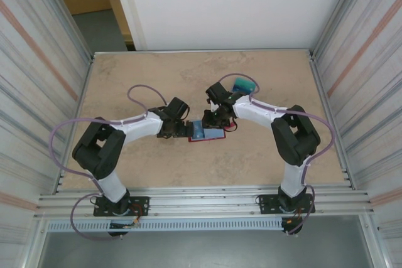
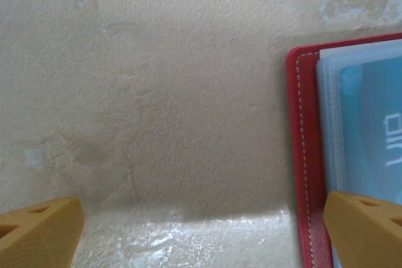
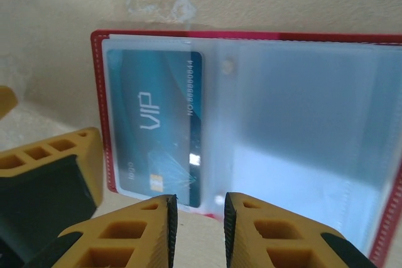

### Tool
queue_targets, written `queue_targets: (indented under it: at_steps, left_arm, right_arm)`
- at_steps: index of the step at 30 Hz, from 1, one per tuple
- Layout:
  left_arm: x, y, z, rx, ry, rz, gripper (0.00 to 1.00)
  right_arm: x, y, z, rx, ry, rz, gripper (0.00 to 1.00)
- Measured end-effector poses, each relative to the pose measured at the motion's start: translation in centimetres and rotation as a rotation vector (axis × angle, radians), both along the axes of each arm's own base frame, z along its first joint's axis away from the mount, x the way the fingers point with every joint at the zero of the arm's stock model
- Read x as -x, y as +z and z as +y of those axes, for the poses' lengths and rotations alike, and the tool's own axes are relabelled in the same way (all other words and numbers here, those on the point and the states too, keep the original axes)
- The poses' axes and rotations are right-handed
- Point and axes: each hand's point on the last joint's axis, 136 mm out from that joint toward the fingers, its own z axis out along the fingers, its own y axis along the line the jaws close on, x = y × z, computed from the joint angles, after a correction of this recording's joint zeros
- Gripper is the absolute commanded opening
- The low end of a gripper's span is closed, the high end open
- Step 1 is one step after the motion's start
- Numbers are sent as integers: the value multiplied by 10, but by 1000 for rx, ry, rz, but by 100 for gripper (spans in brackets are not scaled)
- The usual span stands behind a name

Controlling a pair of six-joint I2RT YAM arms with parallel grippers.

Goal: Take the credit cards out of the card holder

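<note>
The red card holder (image 1: 215, 135) lies open and flat on the table between the arms. A teal VIP credit card (image 3: 154, 123) sits in its left see-through pocket (image 3: 210, 92); the right-hand pockets look pale and blurred. My right gripper (image 3: 198, 208) hovers at the holder's near edge by that card's corner, jaws a narrow gap apart with the corner and the holder's edge showing between them. My left gripper (image 2: 201, 236) is wide open at the holder's left edge (image 2: 308, 155), its right finger (image 2: 364, 224) over the red border and the card (image 2: 377, 136).
A teal pile of cards (image 1: 244, 84) lies on the table behind the right arm. Striped curtains close in the left and right sides, a white panel the back. Bare beige tabletop (image 1: 138, 67) stretches at the far left.
</note>
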Motion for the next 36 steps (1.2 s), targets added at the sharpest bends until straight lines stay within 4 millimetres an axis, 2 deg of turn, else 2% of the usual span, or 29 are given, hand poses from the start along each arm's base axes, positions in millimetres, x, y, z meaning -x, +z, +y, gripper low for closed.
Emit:
queue_targets:
  at_steps: [9, 25, 36]
  left_arm:
    - [-2, -2, 2, 7, 14, 8, 99]
    - [-1, -2, 2, 7, 16, 8, 99]
    - [-1, -2, 2, 7, 16, 8, 98]
  right_arm:
    - [-6, -14, 10, -50, -9, 47, 33]
    - [-5, -34, 16, -63, -2, 87, 33]
    - [-5, -32, 24, -99, 12, 90, 32]
